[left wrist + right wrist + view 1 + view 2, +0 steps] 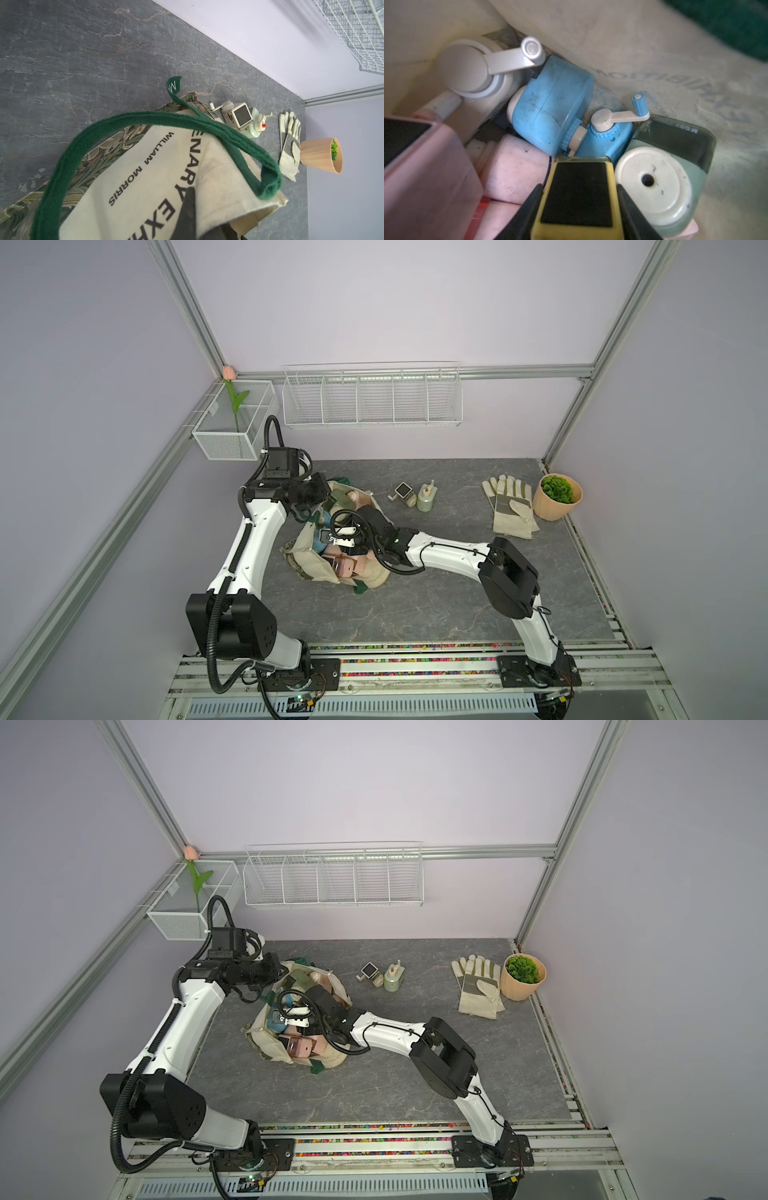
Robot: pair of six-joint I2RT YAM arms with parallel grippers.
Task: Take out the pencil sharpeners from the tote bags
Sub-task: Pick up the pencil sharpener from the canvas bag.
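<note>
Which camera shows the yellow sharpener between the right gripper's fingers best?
The right wrist view: the yellow sharpener fills the foreground, a black finger on each side. In both top views the right arm hides it inside the tote bag. The left wrist view shows only the bag's outside.

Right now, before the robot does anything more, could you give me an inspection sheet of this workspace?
Surface: grey marbled table.
Job's things: tote slumped open, sharpeners piled inside; cream sharpener and green sharpener out on the table, side by side.
Clutter: gloves, plant pot, far right corner.
Grippers: left gripper shut on tote's rim; right gripper inside tote, jaws flanking yellow sharpener, grip unclear.
Cables: black hose along left arm; thin cable looped beside right arm.
Surroundings: lilac walls, wire rack, mesh basket holding tulip.
</note>
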